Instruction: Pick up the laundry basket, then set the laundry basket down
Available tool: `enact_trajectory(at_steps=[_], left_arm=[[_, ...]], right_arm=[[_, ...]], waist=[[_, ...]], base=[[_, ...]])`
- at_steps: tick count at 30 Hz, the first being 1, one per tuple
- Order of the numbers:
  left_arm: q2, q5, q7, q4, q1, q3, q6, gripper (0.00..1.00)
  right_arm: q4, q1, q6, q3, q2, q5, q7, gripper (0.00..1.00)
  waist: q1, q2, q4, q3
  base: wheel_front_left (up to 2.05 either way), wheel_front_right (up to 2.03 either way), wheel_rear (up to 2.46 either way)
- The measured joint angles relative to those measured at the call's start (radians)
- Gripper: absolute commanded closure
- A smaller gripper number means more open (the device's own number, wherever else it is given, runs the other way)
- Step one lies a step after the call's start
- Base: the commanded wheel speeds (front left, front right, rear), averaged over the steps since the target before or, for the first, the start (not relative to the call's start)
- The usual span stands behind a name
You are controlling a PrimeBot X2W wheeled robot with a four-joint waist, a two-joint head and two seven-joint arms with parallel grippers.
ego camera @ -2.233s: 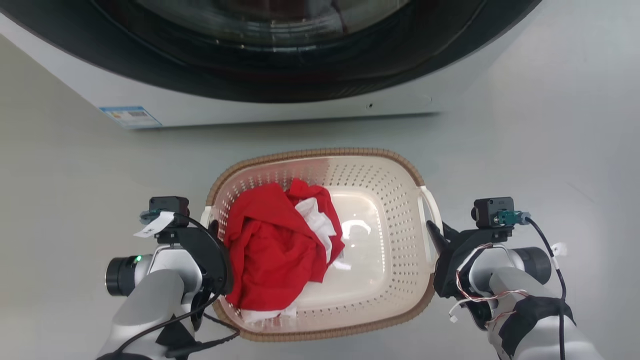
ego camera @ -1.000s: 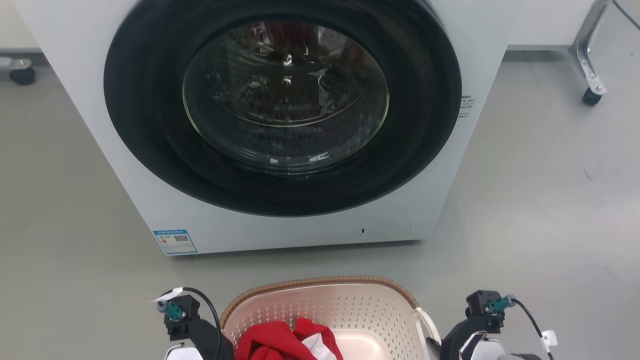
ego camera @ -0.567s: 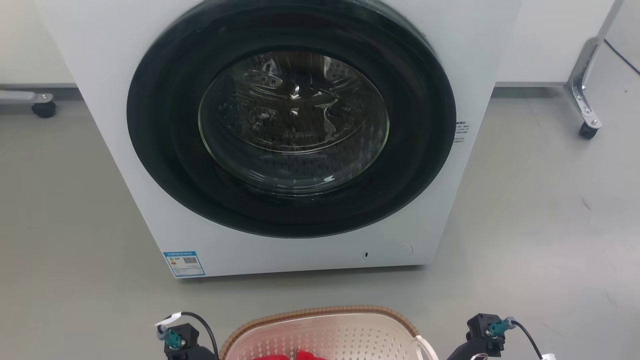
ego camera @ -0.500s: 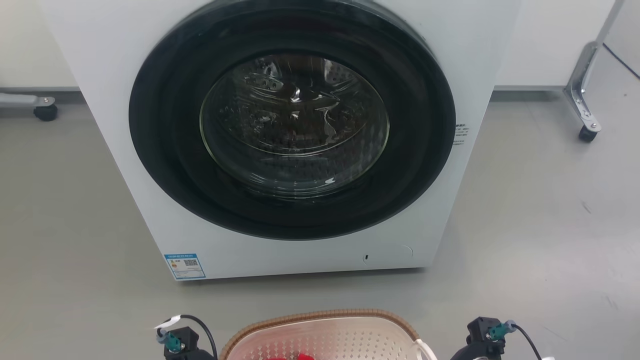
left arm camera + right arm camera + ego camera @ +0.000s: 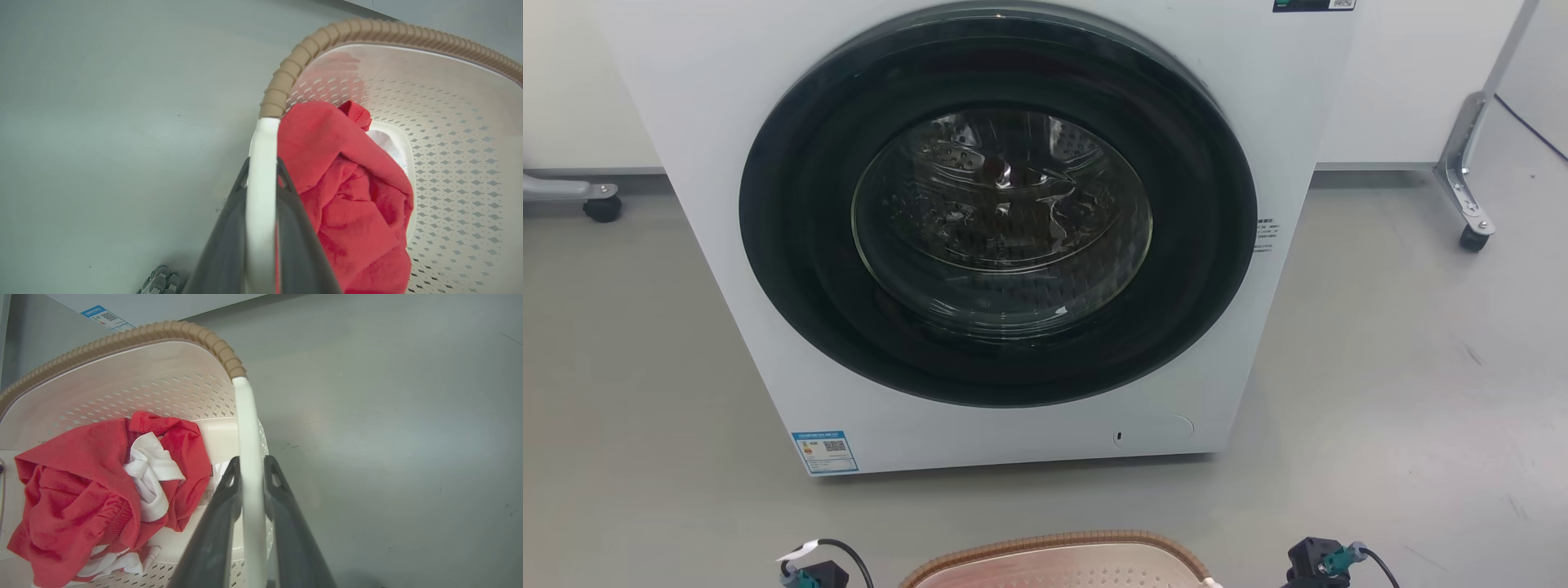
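The laundry basket (image 5: 1054, 562) shows its brown far rim at the bottom edge of the head view, in front of the washer. In the left wrist view my left gripper (image 5: 262, 163) is shut on the basket's white left handle (image 5: 261, 139), one dark finger on each side. My right gripper (image 5: 251, 459) is shut the same way on the white right handle (image 5: 245, 416). Inside the cream perforated basket (image 5: 122, 337) lie crumpled red clothes (image 5: 77, 477) with a white garment (image 5: 149, 473). I cannot tell whether the basket (image 5: 449, 122) is off the floor.
A white front-loading washer (image 5: 727, 269) with its round dark door (image 5: 1005, 220) shut stands just beyond the basket. Grey floor lies on both sides. A metal leg on a caster (image 5: 1470, 204) stands at the far right, another caster (image 5: 602, 208) at the far left.
The head camera has lifted: the washer door has slid down into full view, while basket and wrists have sunk to the bottom edge. The red clothes have dropped out of that view.
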Motion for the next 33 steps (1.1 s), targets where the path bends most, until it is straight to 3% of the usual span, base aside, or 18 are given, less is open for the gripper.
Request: enact_trajectory(at_steps=[33], left_arm=[[0.006, -0.062, 0.0, -0.031, 0.004, -0.067, 0.04, 1.0]], right_arm=[[-0.007, 0.002, 0.0, 0.024, -0.003, 0.027, 0.007, 1.0]], waist=[[0.0001, 0.0, -0.007, 0.005]], base=[[0.0, 0.0, 0.0]])
